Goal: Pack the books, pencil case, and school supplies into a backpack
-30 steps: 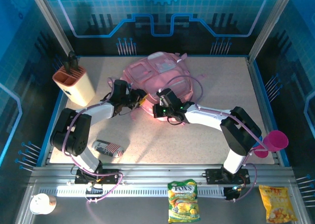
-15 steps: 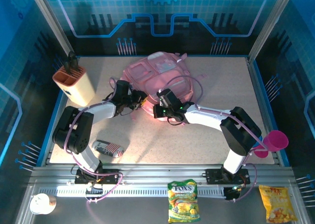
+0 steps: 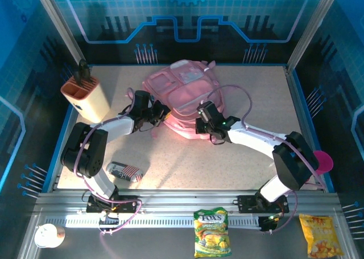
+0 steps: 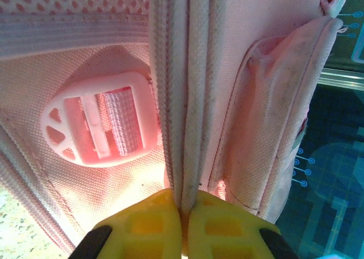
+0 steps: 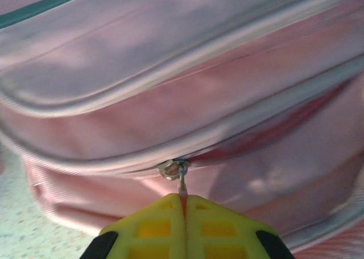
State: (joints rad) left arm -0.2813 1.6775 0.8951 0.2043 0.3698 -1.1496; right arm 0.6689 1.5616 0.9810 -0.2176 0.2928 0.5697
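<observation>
Pink backpack (image 3: 183,91) lies mid-table (image 3: 261,99), toward rear. L jaws shut tight on its ribbed seam (image 4: 168,99), just beside plastic buckle (image 4: 99,125). R jaws shut on zip pull (image 5: 182,186) at backpack's near side. Front-left on table: pencil case (image 3: 124,171), flat, well apart from backpack.

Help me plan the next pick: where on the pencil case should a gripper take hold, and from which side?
Grip the pencil case across its short width at mid-length, coming straight down from above. It lies flat on the table, an oblong pouch, long axis roughly left to right, so jaws likely fit the narrow way.
</observation>
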